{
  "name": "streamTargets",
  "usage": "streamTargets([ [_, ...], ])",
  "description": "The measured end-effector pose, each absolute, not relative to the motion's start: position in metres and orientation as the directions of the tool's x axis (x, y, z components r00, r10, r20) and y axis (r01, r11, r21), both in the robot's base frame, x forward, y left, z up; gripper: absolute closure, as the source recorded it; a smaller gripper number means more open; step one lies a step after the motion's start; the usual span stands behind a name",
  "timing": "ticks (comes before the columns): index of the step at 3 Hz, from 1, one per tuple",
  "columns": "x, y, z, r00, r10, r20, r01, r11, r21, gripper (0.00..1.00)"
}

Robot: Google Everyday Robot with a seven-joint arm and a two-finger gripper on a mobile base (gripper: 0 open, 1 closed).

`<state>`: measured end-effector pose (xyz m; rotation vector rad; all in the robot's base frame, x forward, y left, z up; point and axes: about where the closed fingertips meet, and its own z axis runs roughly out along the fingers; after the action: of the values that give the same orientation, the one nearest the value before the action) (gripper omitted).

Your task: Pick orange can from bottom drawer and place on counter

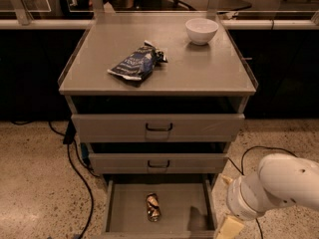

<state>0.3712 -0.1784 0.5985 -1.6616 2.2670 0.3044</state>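
The orange can lies on its side on the grey floor of the open bottom drawer, slightly left of the middle. My gripper hangs at the bottom edge of the camera view, just outside the drawer's right front corner and well right of the can. The white arm reaches in from the lower right. The counter is the flat grey cabinet top above the three drawers.
A dark blue snack bag lies on the counter's left middle. A white bowl stands at its back right. Two upper drawers with black handles are slightly pulled out. Black cables trail over the speckled floor on the left.
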Motion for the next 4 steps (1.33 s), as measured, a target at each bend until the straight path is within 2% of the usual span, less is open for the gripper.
streamTargets([
  [2,0.358,-0.143,0.479,-0.295,-0.867,-0.402,-0.953,0.297,0.059,0.00],
  [4,0.379,-0.102,0.376,-0.295,-0.841,-0.454,-0.950,0.307,0.049,0.00],
])
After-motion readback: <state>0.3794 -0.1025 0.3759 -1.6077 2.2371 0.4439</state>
